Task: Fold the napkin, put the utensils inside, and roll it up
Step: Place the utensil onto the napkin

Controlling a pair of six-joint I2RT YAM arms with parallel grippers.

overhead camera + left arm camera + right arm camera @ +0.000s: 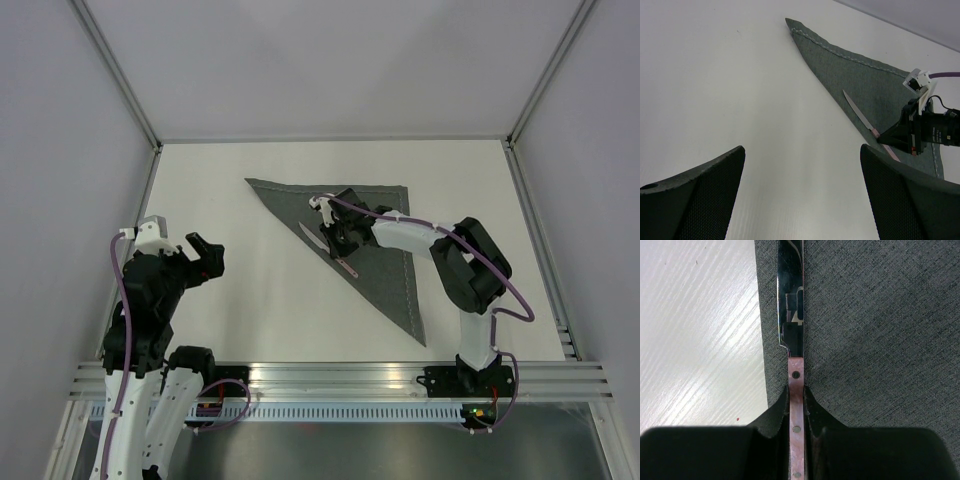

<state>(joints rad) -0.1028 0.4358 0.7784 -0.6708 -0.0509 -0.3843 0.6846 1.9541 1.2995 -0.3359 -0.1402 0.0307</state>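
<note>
The napkin (385,250) lies folded into a dark grey triangle at the table's middle right, its long fold edge running diagonally. The knife (310,236) lies on the cloth just inside that fold edge. My right gripper (337,248) is low over the cloth and shut on the knife's pinkish riveted handle (796,382); the shiny blade (791,290) points away from the fingers (775,412). My left gripper (190,255) hovers over bare table at the left, well clear of the cloth, open with nothing between its fingers (705,180). From there the napkin (860,75) and knife (857,112) show ahead.
White tabletop (250,300) spreads left of the napkin. Pale enclosure walls stand at the back and both sides. An aluminium rail (330,378) carrying the arm bases runs along the near edge.
</note>
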